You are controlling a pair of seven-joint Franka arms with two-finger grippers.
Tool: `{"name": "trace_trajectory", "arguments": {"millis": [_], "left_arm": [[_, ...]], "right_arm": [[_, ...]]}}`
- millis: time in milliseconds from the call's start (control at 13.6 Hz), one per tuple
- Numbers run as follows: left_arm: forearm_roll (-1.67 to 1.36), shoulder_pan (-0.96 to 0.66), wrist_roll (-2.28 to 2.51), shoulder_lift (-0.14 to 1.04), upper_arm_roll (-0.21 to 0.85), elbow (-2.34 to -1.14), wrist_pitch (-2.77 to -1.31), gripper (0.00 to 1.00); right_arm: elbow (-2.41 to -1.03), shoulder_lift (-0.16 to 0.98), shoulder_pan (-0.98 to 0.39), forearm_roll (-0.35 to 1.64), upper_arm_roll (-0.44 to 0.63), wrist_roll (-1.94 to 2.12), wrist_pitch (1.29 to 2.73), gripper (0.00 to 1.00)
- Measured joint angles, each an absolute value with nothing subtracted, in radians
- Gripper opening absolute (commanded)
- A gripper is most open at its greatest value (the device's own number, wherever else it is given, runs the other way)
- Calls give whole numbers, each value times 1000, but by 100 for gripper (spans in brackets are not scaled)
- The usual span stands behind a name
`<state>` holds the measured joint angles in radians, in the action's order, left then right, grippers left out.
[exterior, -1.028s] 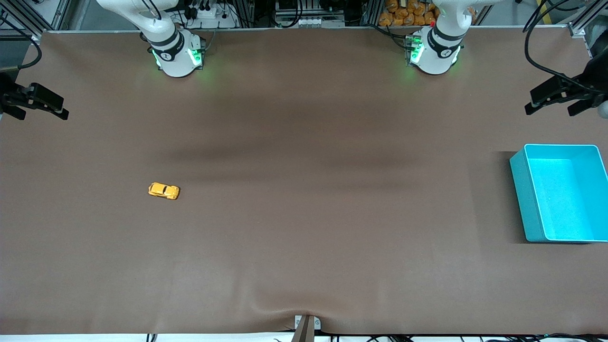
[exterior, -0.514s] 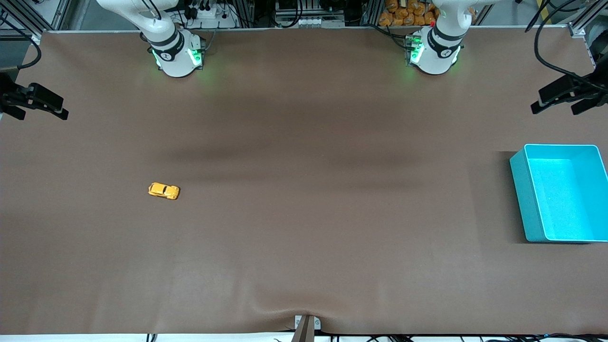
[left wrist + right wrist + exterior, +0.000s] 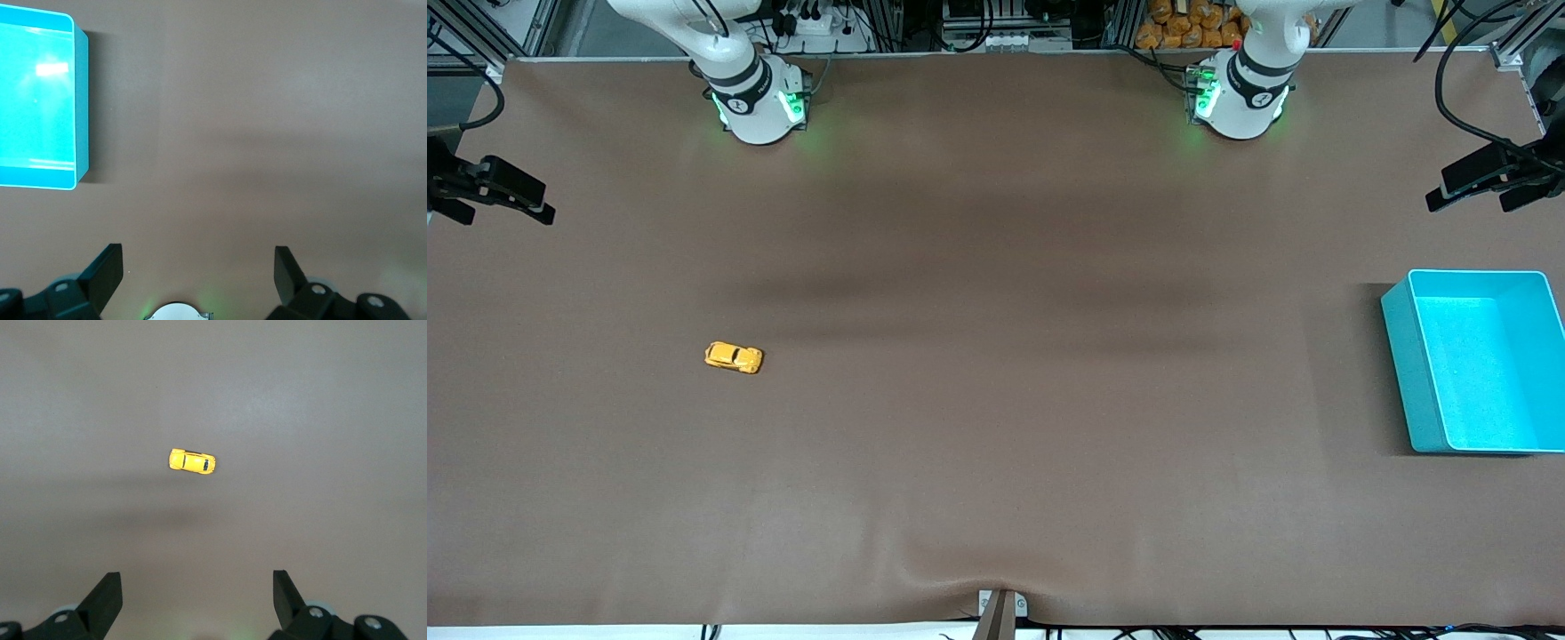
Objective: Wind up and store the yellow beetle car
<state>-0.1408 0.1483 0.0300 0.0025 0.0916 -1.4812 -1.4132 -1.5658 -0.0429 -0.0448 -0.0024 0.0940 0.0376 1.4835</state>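
The yellow beetle car (image 3: 734, 357) stands on its wheels on the brown table toward the right arm's end; the right wrist view shows it as the car (image 3: 192, 461) well clear of the fingers. My right gripper (image 3: 541, 203) hangs open and empty at that end of the table, its jaws wide apart in the right wrist view (image 3: 197, 581). My left gripper (image 3: 1440, 191) is up in the air at the left arm's end, open and empty (image 3: 199, 257). The turquoise bin (image 3: 1405, 373) sits there with nothing in it.
The left wrist view shows the bin (image 3: 79, 100) off to one side of the open fingers. Both arm bases (image 3: 760, 102) (image 3: 1240, 98) stand along the table's edge farthest from the front camera. A small clamp (image 3: 1000, 609) sits at the nearest edge.
The left gripper has drifted a little outward toward its end of the table. The right gripper, the car and the bin have not moved.
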Motion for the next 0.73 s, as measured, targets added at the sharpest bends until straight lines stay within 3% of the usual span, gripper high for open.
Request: {"name": "trace_trajectory", "arguments": {"millis": [734], "left_arm": [[-213,158,30,6,92,-1479,-1413,100]], "right_arm": [[-1566,-41,-45,-2,96,47,1484,100]]}}
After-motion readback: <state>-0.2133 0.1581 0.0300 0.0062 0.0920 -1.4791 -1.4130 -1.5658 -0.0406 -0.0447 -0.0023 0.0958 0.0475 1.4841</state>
